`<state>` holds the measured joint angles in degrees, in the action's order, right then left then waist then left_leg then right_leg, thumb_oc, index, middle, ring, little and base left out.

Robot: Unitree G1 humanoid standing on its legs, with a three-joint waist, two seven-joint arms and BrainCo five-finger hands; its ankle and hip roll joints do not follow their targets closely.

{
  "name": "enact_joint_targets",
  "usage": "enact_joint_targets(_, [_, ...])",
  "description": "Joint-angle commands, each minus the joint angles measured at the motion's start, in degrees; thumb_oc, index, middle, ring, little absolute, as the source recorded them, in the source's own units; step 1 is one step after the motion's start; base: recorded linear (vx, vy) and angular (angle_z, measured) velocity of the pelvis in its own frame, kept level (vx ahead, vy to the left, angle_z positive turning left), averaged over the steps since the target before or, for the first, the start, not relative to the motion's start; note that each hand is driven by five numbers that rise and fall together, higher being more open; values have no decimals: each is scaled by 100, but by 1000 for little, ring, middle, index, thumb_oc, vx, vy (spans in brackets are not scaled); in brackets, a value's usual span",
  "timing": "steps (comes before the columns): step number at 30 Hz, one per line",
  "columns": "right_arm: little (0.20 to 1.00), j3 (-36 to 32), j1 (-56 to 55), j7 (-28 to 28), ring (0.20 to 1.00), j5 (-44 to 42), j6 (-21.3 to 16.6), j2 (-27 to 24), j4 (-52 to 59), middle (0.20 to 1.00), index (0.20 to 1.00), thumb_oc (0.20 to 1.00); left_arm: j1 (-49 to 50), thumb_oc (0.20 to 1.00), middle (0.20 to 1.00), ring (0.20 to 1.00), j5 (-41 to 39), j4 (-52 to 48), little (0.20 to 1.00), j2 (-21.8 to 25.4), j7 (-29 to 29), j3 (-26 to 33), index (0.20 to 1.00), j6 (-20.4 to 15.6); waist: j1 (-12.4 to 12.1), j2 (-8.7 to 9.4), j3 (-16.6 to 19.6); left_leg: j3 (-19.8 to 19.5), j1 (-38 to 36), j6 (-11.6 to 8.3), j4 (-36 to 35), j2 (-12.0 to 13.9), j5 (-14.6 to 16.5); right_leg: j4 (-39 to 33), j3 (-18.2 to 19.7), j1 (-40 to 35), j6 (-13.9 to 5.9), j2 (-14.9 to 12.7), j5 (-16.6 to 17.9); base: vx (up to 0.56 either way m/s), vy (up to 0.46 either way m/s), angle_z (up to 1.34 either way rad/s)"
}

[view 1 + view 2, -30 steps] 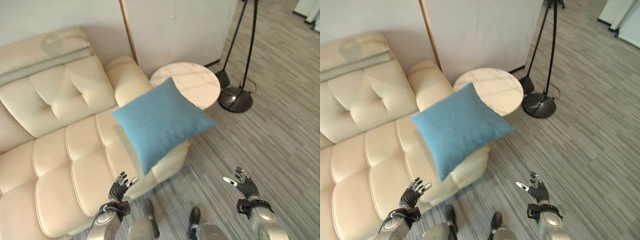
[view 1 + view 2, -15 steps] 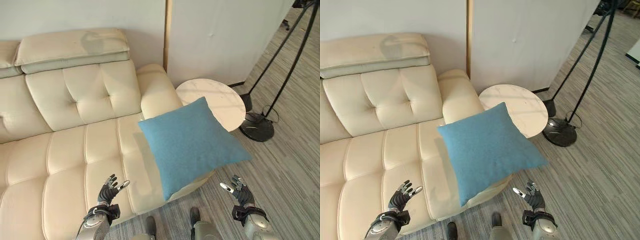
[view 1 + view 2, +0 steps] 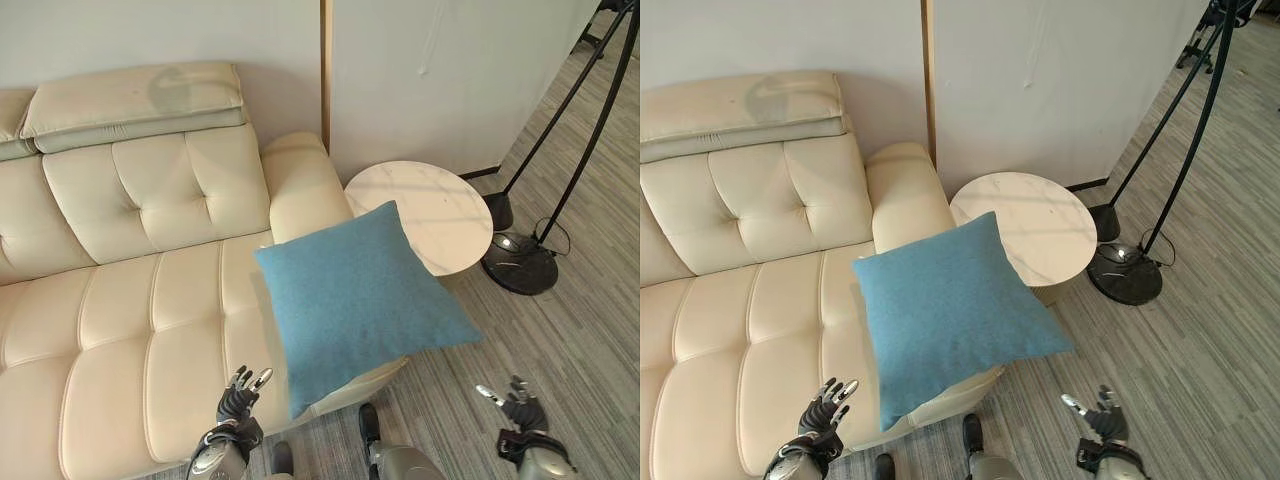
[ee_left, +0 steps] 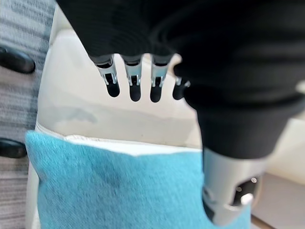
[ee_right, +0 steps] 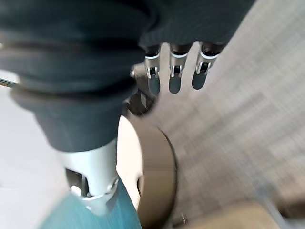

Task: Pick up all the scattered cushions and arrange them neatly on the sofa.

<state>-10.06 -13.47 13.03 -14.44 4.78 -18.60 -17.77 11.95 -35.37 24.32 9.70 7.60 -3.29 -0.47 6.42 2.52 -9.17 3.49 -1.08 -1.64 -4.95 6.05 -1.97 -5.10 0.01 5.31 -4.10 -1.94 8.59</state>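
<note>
A blue cushion (image 3: pixel 365 300) is seen tilted over the cream sofa's (image 3: pixel 130 300) right seat end, beside a round marble side table (image 3: pixel 440 215); left hand (image 3: pixel 240 395) and right hand (image 3: pixel 520 412) are held empty, fingers spread

White wall (image 3: pixel 450 60), grey wood floor (image 3: pixel 590 330), rnd marble side table (image 3: pixel 440 205), blk tripod stand (image 3: pixel 520 262)

The cushion (image 3: pixel 360 296) lies on the sofa's (image 3: pixel 130 300) right end, round table (image 3: pixel 440 215) behind.

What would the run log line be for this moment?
cushion: blue, on sofa seat edge by armrest, overhanging front | left hand: open, empty, over seat front | right hand: open, empty, over floor | side table: beside armrest
</note>
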Motion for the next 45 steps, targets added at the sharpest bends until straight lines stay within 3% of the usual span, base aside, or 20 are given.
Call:
enact_joint_targets(1, [1000,-152,662,248,1000,429,-144,-564,357,1000,1000,1000,-543,1000,1000,1000,-134,78,1000,393,102,282,1000,-279,-46,233,-74,92,-16,-102,21,-63,321,17,-175,-507,-289,-419,-1005,-73,-12,3])
enact_joint_targets(5, [1000,104,1165,172,1000,487,-109,-932,326,1000,1000,1000,-941,1000,1000,1000,-43,319,1000,513,103,223,1000,-359,-100,304,-142,136,97,-123,1,-35,292,10,-197,-369,-305,-422,-978,-73,-7,-2])
enact_joint_targets(9, [1000,427,1411,31,1000,464,-77,-932,436,1000,1000,1000,-1178,1000,1000,1000,56,511,1000,578,69,109,1000,-376,-128,386,-200,172,171,-137,6,-9,270,10,-198,-282,-307,-423,-963,-52,-3,-1])
enact_joint_targets(19, [1000,1970,2298,-216,1000,146,-150,-88,557,1000,1000,1000,-2112,1000,1000,1000,50,1043,1000,431,71,-640,1000,-371,-266,707,-544,201,734,-173,64,52,119,12,-158,290,-259,-407,-800,-76,-18,-3])
enact_joint_targets(27, [1000,2578,2788,-209,1000,-197,-284,277,687,1000,1000,1000,-2973,1000,1000,1000,51,1466,1000,324,36,-1120,1000,-394,-190,870,-707,219,1110,-236,98,92,-16,101,-142,692,-231,-359,-680,-53,-8,-3])
enact_joint_targets(35, [1000,3321,2888,-624,1000,-370,-327,419,1010,1000,1000,1000,-3300,1000,1000,1000,-224,1167,1000,91,-160,-1534,1000,-418,-158,961,-872,254,1147,-281,120,150,-41,135,-158,780,-219,-337,-682,-7,-6,-6])
enact_joint_targets(38, [1000,3756,2911,-1199,1000,-1222,-367,515,971,1000,1000,1000,-3291,1000,1000,1000,-609,892,1000,-89,-446,-1788,1000,-414,-220,927,-1035,235,1114,-305,117,141,-55,169,-184,761,-200,-336,-702,-11,0,0])
enact_joint_targets(39, [1000,3755,2913,-1199,1000,-1222,-367,516,970,1000,1000,1000,-3292,881,881,881,-610,892,881,-88,-446,-1788,881,-414,-213,929,-1022,230,1133,-304,118,137,-62,168,-187,777,-201,-340,-697,0,0,0])
enact_joint_targets(40, [1000,3862,2939,-1308,1000,-1444,-384,526,880,1000,1000,1000,-3286,639,639,639,-670,837,639,-116,-536,-1838,639,-402,-230,922,-1051,222,1141,-306,121,133,-66,174,-184,781,-199,-344,-697,0,0,0])
enact_joint_targets(41, [1000,4116,3052,-1571,1000,-1806,-342,541,699,1000,1000,1000,-3272,476,476,476,-869,688,476,-158,-727,-1984,476,-381,-283,896,-1147,194,1155,-321,113,123,-82,200,-203,792,-193,-354,-702,0,0,0])
enact_joint_targets(42, [1000,4116,3054,-1573,1000,-1807,-343,541,696,1000,1000,1000,-3273,200,200,200,-870,687,200,-158,-727,-1984,200,-380,-282,896,-1149,192,1153,-321,113,123,-82,200,-204,790,-193,-354,-702,0,0,0])
enact_joint_targets(43, [1000,4249,3102,-1704,1000,-1925,-359,557,631,1000,1000,1000,-3272,200,200,200,-875,590,200,-159,-791,-2039,200,-413,-312,878,-1202,183,1159,-331,113,121,-93,209,-211,788,-192,-361,-702,-18,-13,5])
enact_joint_targets(44, [573,4383,3134,-1807,573,-1946,-379,560,602,573,573,573,-3259,200,200,200,-856,447,200,-179,-840,-2123,200,-470,-347,854,-1259,165,1174,-343,113,112,-104,218,-232,784,-190,-369,-704,-20,-18,6])
enact_joint_targets(45, [200,4416,3141,-1827,200,-1982,-434,589,604,200,200,200,-3259,200,200,200,-757,306,200,-156,-843,-2179,200,-546,-375,821,-1300,149,1178,-347,116,104,-108,226,-244,781,-188,-378,-707,-11,-15,5])
